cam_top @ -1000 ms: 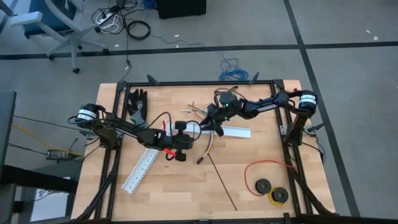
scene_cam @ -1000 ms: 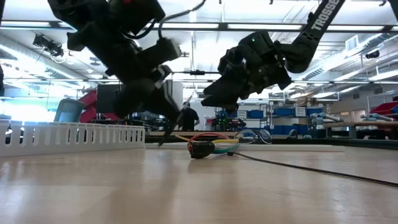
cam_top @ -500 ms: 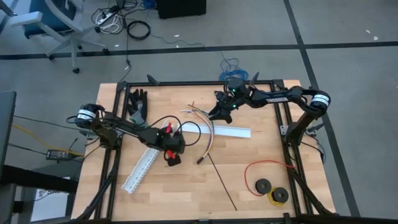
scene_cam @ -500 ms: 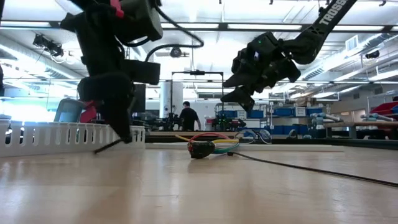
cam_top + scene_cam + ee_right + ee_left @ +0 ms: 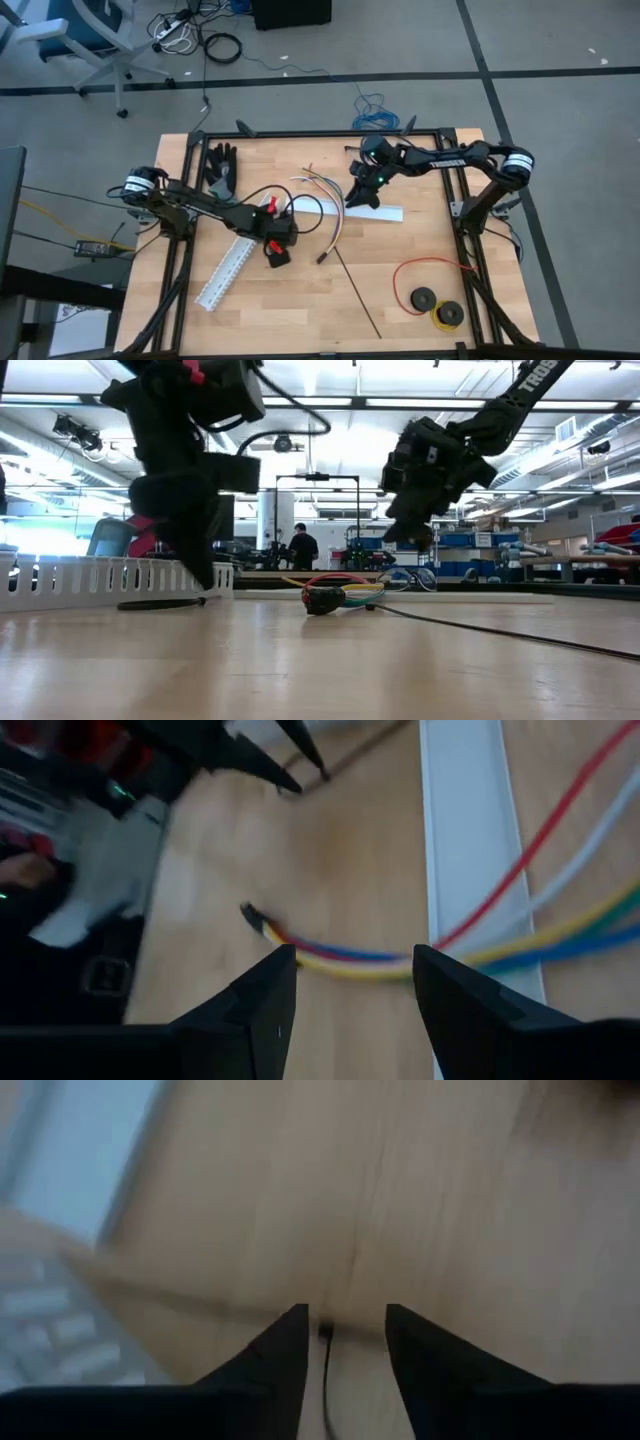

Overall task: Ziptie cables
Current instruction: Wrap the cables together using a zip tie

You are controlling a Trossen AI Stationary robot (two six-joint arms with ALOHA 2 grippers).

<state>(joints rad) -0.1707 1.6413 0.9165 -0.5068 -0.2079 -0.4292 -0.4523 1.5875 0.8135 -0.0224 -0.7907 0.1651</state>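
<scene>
The wooden table [image 5: 300, 310] carries a white slotted channel lying slantwise by the left arm and a smooth white strip under the right arm. The cables [image 5: 328, 207] lie loose mid-table between the arms, curving across the smooth strip to a small dark plug [image 5: 321, 259]. The left end effector [image 5: 343, 1342] is low over the table near the slanted channel, fingers spread around a thin dark strip [image 5: 327, 1380], and the right end effector [image 5: 352, 988] hovers above the cables, fingers spread and holding nothing.

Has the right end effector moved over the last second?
Yes. The right end effector swung toward the table's far edge, then returned over the smooth white strip.
</scene>
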